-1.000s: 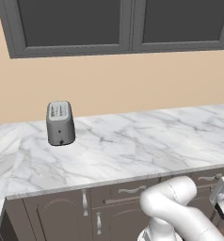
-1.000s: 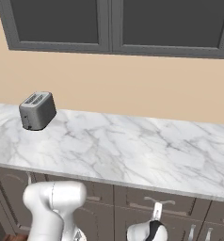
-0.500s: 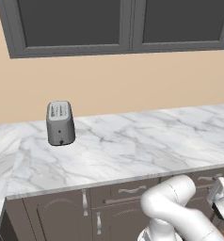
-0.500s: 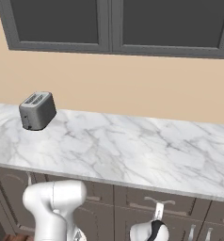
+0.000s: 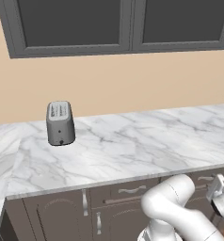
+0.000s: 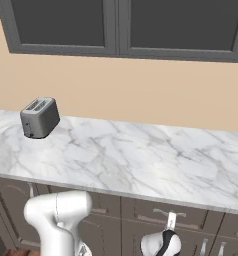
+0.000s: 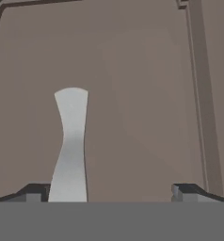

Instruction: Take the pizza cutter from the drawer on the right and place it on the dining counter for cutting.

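Marble countertop (image 5: 132,141) above; arm low, pincer (image 7: 111,193) spread before drawer (image 7: 132,94) handle (image 7: 70,146)

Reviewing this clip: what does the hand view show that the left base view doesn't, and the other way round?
Hand view alone: a close look at a dark grey-brown cabinet front with a curved silver handle standing between the open gripper fingertips, nearer one tip than the other.

Left base view alone: the grey toaster on the marble countertop, the dark upper cabinets, the beige wall and the white arm.

Shared: grey-brown cabinet fronts with silver handles below the counter.
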{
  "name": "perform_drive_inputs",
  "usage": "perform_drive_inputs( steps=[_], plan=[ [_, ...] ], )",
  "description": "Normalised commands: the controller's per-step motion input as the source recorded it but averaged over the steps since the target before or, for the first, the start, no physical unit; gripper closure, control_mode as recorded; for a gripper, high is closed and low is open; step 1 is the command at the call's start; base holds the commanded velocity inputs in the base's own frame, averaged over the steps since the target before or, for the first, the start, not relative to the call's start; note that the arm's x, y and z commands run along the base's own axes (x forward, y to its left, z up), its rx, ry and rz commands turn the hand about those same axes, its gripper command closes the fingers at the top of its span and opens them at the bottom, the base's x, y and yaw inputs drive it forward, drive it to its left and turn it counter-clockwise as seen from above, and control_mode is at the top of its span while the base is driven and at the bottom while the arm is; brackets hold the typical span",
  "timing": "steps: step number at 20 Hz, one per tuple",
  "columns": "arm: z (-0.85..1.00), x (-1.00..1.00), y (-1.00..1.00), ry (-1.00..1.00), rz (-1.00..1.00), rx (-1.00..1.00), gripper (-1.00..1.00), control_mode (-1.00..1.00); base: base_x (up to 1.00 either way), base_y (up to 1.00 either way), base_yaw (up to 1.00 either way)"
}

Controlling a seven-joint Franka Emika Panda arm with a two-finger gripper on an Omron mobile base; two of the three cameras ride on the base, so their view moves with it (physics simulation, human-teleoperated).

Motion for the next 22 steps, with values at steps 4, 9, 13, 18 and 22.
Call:
perform_drive_inputs(
  steps=[4,9,13,18,22],
  plan=[
    [0.00,0.15,-0.19,0.00,0.00,0.00,-1.00,-1.00,0.00,0.00,0.00],
    [-0.02,0.16,-0.03,0.00,0.00,0.00,-1.00,-1.00,0.00,0.00,0.00],
    [-0.03,0.17,0.00,0.00,0.00,0.00,1.00,-1.00,0.00,0.00,0.00],
    [0.00,0.00,0.00,0.00,0.00,0.00,1.00,-1.00,0.00,0.00,0.00],
    [0.00,0.00,0.00,0.00,0.00,0.00,1.00,-1.00,0.00,0.00,0.00]
  ],
)
